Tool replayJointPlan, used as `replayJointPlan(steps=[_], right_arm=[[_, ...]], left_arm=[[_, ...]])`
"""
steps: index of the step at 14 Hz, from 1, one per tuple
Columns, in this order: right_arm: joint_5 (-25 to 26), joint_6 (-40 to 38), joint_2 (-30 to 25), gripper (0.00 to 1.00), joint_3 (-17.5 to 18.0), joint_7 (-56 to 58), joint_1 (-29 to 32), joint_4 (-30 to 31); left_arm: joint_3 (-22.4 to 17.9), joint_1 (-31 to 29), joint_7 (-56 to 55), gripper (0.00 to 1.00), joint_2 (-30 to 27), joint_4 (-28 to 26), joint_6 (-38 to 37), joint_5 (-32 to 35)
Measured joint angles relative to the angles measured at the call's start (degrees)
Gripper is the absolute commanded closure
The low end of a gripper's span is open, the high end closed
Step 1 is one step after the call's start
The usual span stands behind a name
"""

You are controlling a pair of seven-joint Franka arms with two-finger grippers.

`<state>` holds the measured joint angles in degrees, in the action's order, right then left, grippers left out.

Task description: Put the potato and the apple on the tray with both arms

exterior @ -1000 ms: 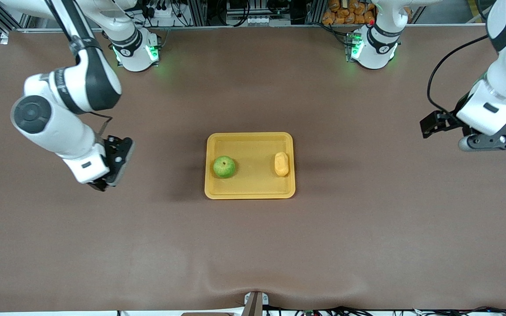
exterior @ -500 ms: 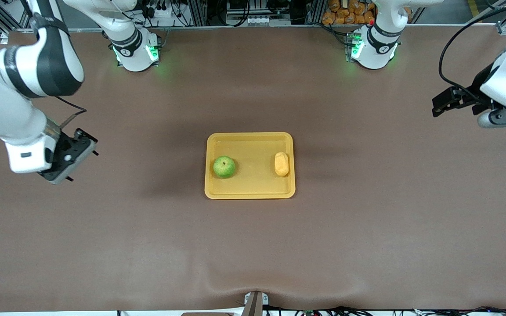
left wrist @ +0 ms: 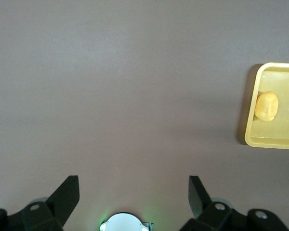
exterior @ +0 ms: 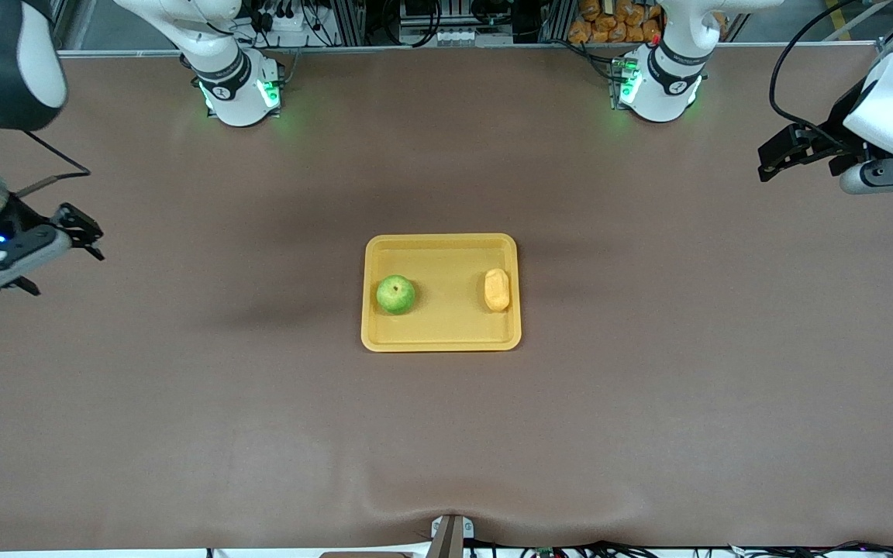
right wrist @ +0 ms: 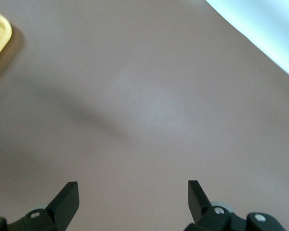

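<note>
The apple (exterior: 396, 294) and potato (exterior: 497, 290) are left unmoved on the tray (exterior: 441, 339). Both empty grippers (fingers spread wide) have been drawn farther from the tray: left gripper (exterior: 784, 153), right gripper (exterior: 74, 232).

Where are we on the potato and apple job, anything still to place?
Done: the apple and the potato both lie in the tray, apple toward the right arm's end, potato toward the left arm's. In hand: nothing; the left gripper and right gripper are open and empty over bare table at their own ends. Left: nothing visible.
</note>
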<state>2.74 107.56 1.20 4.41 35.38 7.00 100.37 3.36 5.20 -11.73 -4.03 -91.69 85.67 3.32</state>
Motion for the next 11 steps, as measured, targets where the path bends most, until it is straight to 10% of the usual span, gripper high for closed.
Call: replayJointPlan(steps=[3, 11], right_arm=[[-0.6, -7.4, -1.3, 0.00, -6.2, -7.5, -4.3, -2.9], [-5.4, -18.0, -4.2, 0.00, -7.8, -33.0, -5.4, -4.6]], left_arm=[[0.0, 0.0, 0.0, 0.00, 0.0, 0.0, -0.4, 0.0], [0.0, 0.0, 0.0, 0.00, 0.0, 0.1, -0.4, 0.0]])
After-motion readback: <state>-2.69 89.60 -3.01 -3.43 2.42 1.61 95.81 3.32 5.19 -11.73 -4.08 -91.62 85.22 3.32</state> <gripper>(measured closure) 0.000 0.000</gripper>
